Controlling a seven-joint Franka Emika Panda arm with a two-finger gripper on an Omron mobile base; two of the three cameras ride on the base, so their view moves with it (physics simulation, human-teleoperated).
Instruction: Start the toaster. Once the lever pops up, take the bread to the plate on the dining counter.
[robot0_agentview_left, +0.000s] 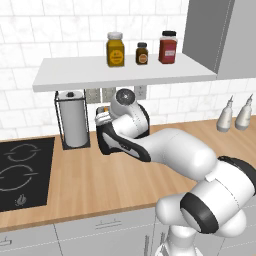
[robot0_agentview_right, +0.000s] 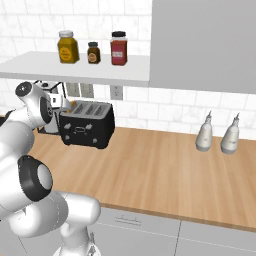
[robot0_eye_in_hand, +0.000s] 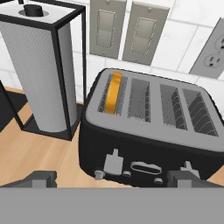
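Hand view: hand (robot0_eye_in_hand: 113, 178) spread wide (nothing held) above toaster (robot0_eye_in_hand: 144, 131); paper-towel roll (robot0_eye_in_hand: 41, 70) stands just beside.

The toaster (robot0_eye_in_hand: 148, 131) has a glossy black body and a matt grey top that looks like smooth plastic or metal. The tabletop (robot0_agentview_right: 165, 165) is warm, fine-grained wood with a satin sheen. The paper-towel roll (robot0_eye_in_hand: 37, 74) looks softly textured white paper inside a thin dark metal frame. The wall tiles (robot0_agentview_right: 165, 102) are glossy white.
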